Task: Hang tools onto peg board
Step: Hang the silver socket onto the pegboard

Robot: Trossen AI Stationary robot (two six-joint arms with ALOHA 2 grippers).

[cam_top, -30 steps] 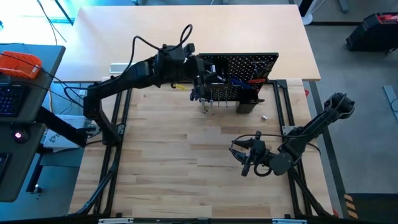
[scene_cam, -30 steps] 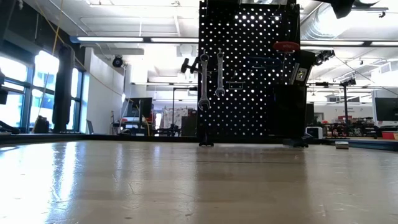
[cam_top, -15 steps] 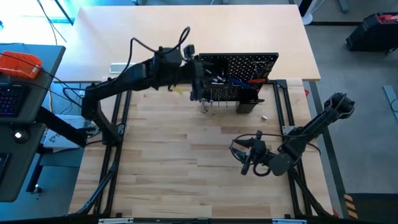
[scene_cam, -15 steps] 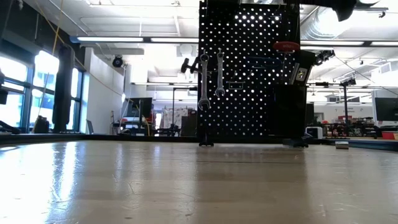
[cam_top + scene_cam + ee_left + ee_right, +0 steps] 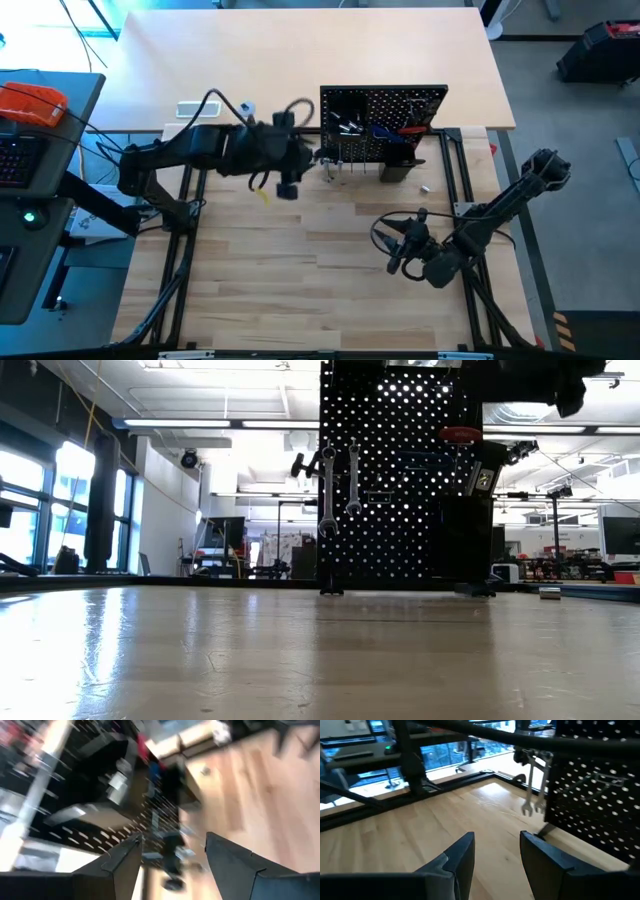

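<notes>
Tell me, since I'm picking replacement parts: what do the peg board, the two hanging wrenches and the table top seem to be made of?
The peg board looks like black-painted sheet metal, though plastic cannot be ruled out: thin, matt, with light shining through its regular holes. The wrenches look like bright polished steel, silvery and glinting. The table top looks like light wood with a smooth finish: plank seams and grain show.
</notes>
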